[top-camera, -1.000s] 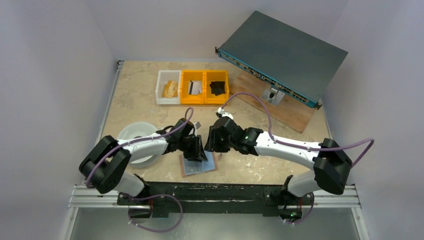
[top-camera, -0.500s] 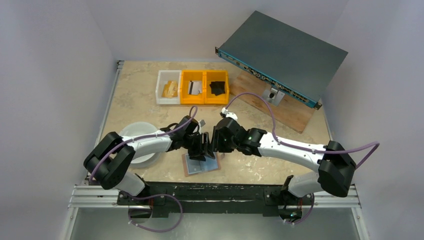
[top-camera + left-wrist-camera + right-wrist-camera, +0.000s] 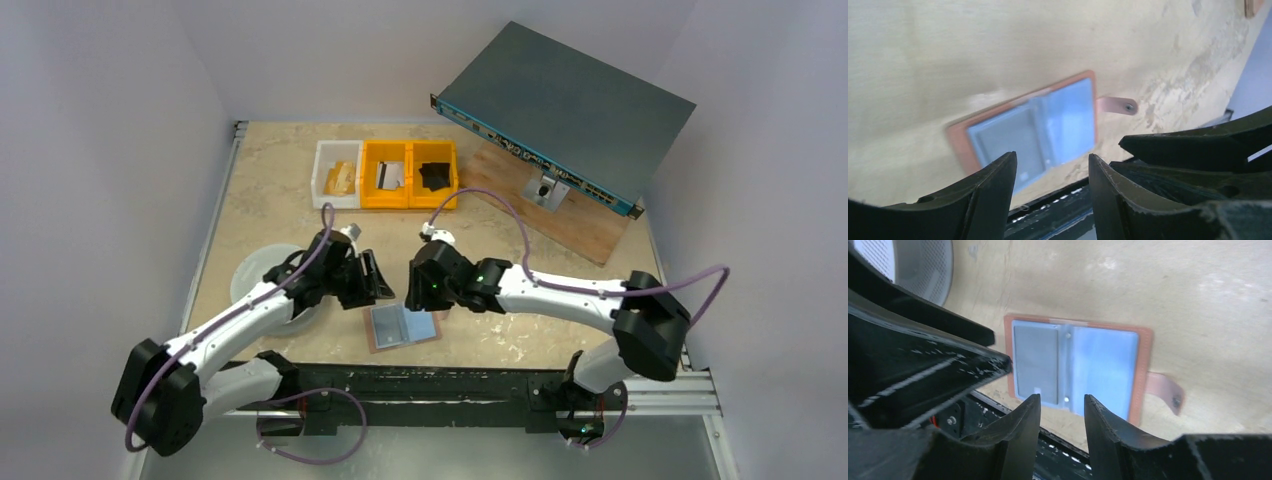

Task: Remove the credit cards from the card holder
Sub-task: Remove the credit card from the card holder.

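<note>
Card holder [image 3: 402, 326]: lies open and flat, just right of the white bowl [image 3: 245, 275].
Card [image 3: 1036, 362]: one grey card visible, tucked in the half nearer the bowl.
Handling: probably light, stiff and slick. It sits flush, so pinch an exposed edge while pinning the soft leather.
Left gripper [image 3: 1052, 165]: jaws apart, empty, between bowl and card holder.
Right gripper [image 3: 1062, 405]: partly open, empty, over the card holder's side away from the bowl.

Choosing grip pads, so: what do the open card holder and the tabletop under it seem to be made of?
Card holder: matte pinkish-tan rim and snap tab, likely leather or imitation; pale blue inner faces show a sheen, perhaps plastic or coated fabric. Tabletop: smooth beige with mottled veining, stone or laminate; cannot tell which.
</note>
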Available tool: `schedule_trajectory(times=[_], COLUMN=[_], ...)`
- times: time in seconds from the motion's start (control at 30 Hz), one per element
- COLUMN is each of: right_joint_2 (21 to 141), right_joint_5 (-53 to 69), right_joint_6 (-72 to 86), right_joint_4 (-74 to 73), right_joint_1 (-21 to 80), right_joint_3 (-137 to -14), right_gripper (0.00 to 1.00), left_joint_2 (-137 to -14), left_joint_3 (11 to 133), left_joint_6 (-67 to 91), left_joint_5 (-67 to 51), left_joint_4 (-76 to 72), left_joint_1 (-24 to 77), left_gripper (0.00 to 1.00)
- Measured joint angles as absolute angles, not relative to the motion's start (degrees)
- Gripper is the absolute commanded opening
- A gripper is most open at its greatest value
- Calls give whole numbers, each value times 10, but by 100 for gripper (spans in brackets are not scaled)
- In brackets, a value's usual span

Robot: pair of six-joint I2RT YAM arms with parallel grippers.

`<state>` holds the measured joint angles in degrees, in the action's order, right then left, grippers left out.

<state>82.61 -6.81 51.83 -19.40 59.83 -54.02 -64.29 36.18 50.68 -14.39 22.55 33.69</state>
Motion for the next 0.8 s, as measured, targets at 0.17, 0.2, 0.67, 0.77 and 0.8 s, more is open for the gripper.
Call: schedule_trajectory(times=[0.17, 0.2, 0.67, 0.77, 0.8], right_joint_2=[929, 950, 1068, 1073, 1076], right_joint_5=[-64, -63, -76, -81, -81], right_joint_6=[498, 494, 462, 460, 460], right_joint_4=[-189, -189, -219, -224, -224], right_joint_1=[629, 637, 665, 667, 667], right_joint_3=[-601, -613, -688, -693, -694], right_gripper=[44, 45, 44, 41, 39], left_joint_2=[-563, -552, -515, -521, -524], left_joint_3=[325, 319, 274, 273, 272], left_joint_6=[498, 498, 500, 500, 499], left_joint_5=[-115, -110, -100, -103, -107], left_joint_4=[290, 301, 340, 338, 336], left_joint_1=[276, 268, 251, 251, 251], left_gripper=[54, 54, 52, 51, 51])
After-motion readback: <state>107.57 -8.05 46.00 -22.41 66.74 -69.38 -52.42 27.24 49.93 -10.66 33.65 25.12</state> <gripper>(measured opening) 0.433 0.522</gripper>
